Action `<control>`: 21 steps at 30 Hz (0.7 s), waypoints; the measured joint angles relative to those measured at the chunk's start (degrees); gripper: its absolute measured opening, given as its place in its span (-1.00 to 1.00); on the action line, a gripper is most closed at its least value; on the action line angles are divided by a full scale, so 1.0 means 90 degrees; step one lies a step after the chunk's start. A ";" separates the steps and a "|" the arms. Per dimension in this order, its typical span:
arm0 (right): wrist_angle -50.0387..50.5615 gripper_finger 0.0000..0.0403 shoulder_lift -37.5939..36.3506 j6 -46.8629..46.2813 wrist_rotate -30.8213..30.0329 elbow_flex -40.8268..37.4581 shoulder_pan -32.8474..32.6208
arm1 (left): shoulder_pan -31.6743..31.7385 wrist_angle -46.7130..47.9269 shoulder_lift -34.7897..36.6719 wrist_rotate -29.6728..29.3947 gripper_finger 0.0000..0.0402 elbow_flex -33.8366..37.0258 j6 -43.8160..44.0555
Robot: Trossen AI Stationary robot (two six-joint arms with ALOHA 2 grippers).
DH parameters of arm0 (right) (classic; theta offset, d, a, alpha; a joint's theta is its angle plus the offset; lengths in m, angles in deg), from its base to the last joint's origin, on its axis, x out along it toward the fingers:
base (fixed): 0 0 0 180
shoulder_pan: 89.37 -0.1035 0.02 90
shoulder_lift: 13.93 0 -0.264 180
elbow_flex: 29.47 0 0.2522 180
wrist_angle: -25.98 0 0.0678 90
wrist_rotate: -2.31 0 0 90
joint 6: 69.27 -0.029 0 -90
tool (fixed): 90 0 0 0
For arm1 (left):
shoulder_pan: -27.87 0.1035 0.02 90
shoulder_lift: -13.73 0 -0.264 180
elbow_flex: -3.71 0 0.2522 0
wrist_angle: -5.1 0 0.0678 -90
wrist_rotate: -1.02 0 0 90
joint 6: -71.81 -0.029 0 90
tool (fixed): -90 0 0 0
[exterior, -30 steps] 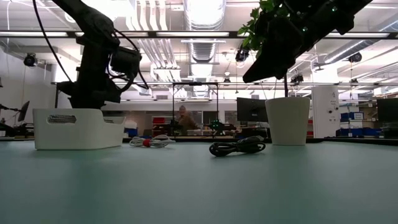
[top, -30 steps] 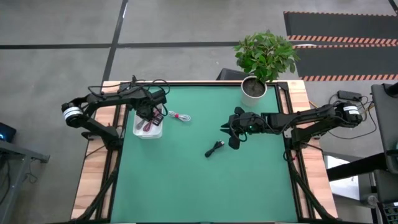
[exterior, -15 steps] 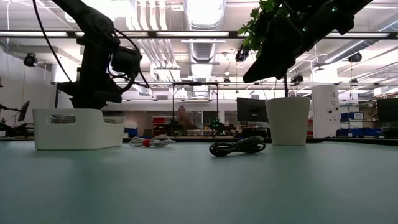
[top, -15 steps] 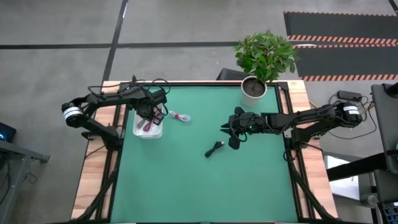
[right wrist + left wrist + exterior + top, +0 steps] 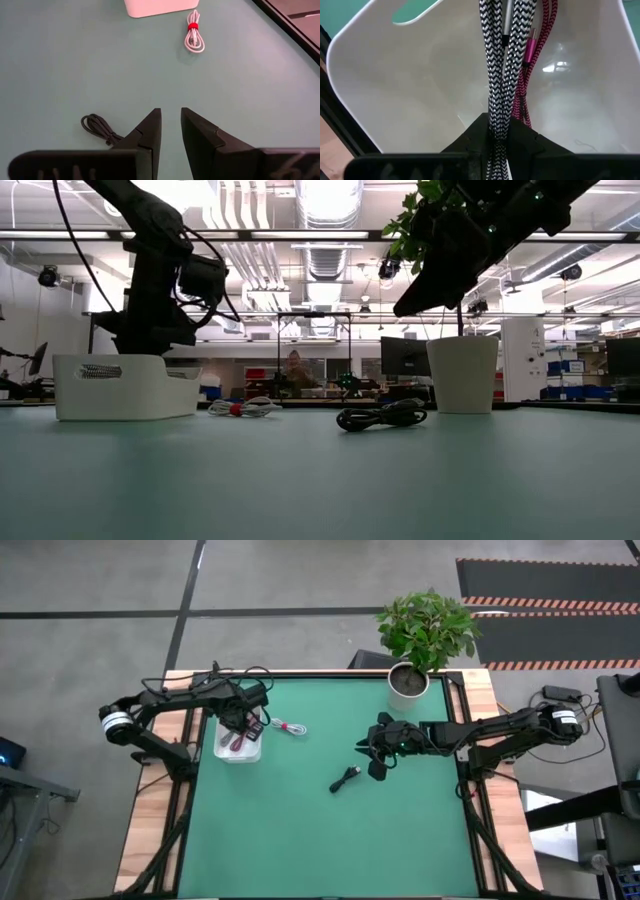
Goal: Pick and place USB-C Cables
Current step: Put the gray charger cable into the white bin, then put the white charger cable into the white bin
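Left gripper (image 5: 496, 131) is clamped on the grey cable (image 5: 500, 75) over the white tray (image 5: 395, 95), so letting go looks next; right gripper (image 5: 170, 131) hovers empty, jaws slightly apart, near the black cable (image 5: 97, 126).

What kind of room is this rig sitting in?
Probably a large lab or workshop: exposed ceiling ducts and strip lights, a monitor on benches behind the green table, and hazard-striped floor mats nearby.

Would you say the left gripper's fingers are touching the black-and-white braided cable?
Touching. The left wrist view shows the left gripper shut on the black-and-white braided cable, which hangs over the white tray beside the red cable.
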 joint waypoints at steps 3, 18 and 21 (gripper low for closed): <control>-0.0002 -0.67 0.0000 -0.0017 0.0000 0.0000 0.0000 | 0.0000 0.0000 0.0000 0.0005 -0.83 0.0000 0.0000; -0.0061 -0.67 0.0000 0.0037 -0.0002 0.0000 0.0000 | 0.0000 0.0000 0.0000 0.0046 -0.45 -0.0050 -0.0164; -0.0056 -0.67 -0.0002 0.0024 0.0004 0.0000 -0.0004 | 0.0000 0.0007 0.0000 0.0027 -0.31 -0.0092 -0.0207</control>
